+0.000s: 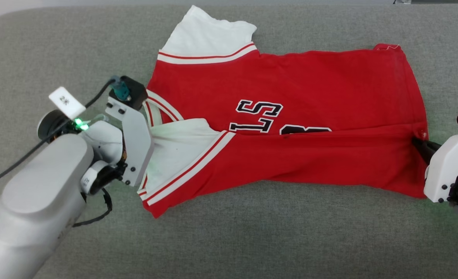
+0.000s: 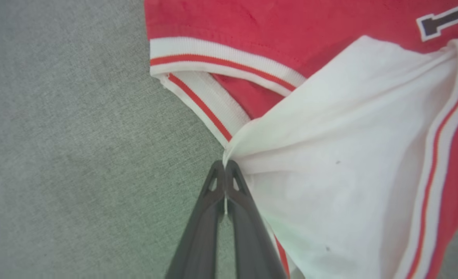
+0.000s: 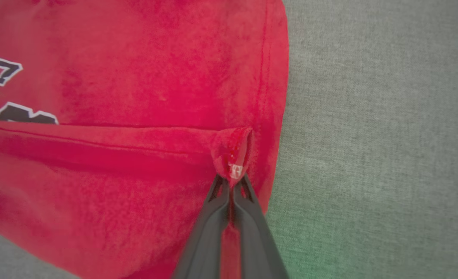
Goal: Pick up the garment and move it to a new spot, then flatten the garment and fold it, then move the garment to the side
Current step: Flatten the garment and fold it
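While the garment (image 1: 291, 85) lies on the grey worktop (image 1: 252, 240), its sleeve (image 2: 329, 155) is pinched by the left pincer (image 2: 225, 165) and its hem (image 3: 235, 149) by the right pincer (image 3: 232, 179); the fold could be skewed if either grip slips.

Soft matt red cloth garment (image 1: 310, 77), coarse grey woven fabric surface (image 1: 252, 240), smooth pale plastic forearm (image 1: 39, 201)

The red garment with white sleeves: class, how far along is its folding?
Done: the red soft-fabric garment lies on the grey fabric surface, one fold over its lettering. In hand: left gripper pinches a white sleeve, right gripper the hem. Remaining: more folding.
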